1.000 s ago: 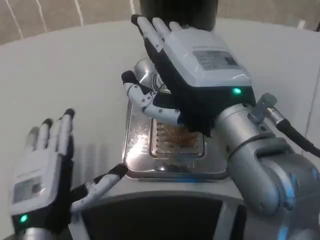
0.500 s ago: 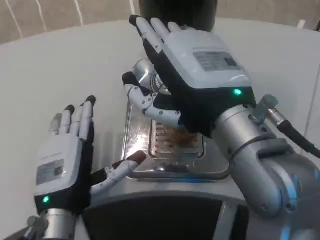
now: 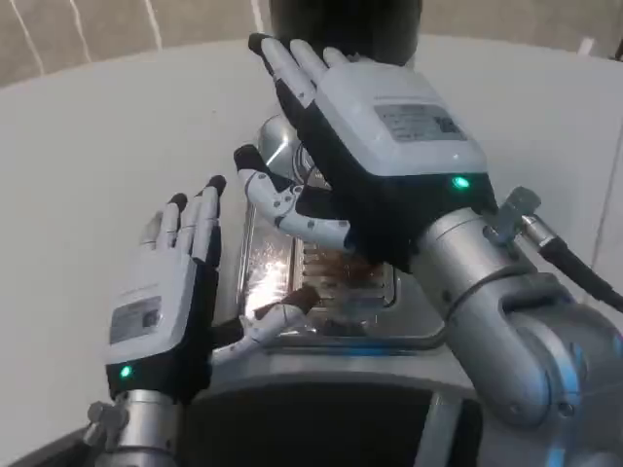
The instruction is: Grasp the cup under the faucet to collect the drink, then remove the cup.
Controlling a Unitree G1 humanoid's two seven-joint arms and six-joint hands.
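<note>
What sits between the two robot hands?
In the head view, a shiny metal drip tray with a slotted grate lies between the left robot hand and the right robot hand.

head view | from above, facing down and forward | close over table (image 3: 117, 126) (single camera)

Spread robot hands (image 3: 161, 311) (image 3: 375, 146) above drip tray (image 3: 331, 292)

A robotics test bench rather than a working kitchen: a drink dispenser's shiny steel drip tray (image 3: 321, 326) and slotted grate (image 3: 336, 272) sit on a plain white table (image 3: 107, 136), with a bare tiled floor (image 3: 88, 29) at far left.
</note>
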